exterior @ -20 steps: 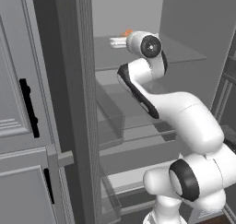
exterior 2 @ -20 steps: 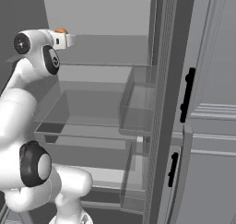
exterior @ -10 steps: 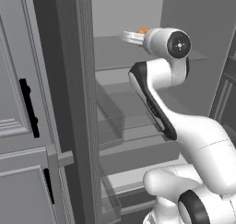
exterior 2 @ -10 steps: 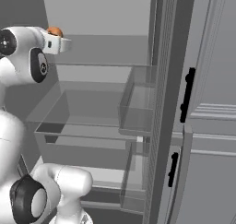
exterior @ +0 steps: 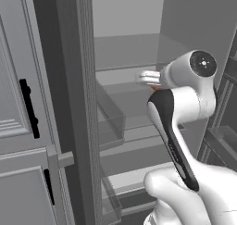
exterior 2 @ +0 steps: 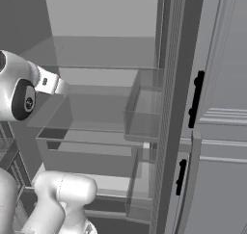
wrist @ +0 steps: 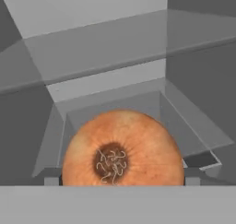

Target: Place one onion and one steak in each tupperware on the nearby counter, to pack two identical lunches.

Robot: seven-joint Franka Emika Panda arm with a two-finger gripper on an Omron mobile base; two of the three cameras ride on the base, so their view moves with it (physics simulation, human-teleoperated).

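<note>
Left base view: an open fridge is seen, grey inside, with glass shelves (exterior: 125, 64) stacked one above another. A clear door bin (exterior: 111, 122) is fixed on the inner face of the left door (exterior: 69, 103). Grey panelled cabinet fronts with black handles (exterior: 28, 109) are seen at the far left. The white arm rises from the lower right, and its wrist is turned toward the fridge interior. The gripper (exterior: 149, 78) is seen at wrist height, pointing left over a middle shelf. A small patch of orange-brown shows just under the gripper; it is too small here to be named with certainty.

Right base view: the same fridge is viewed from the other side. The arm is seen at the left edge, with the base of the hand (exterior 2: 48, 84) reaching right over a glass shelf (exterior 2: 91, 127). The fingertips are not made out here. Clear door bins (exterior 2: 144, 108) are seen on the door to the right, with a black handle (exterior 2: 195, 100) beyond.

Hand view: an onion (wrist: 123, 150), orange-brown with its root end facing the camera, is seen between the gripper's fingers (wrist: 192, 178), which stand wide apart on either side of it. The onion is gripped and carried above a clear drawer (wrist: 152, 112) and a glass shelf, inside the fridge.
</note>
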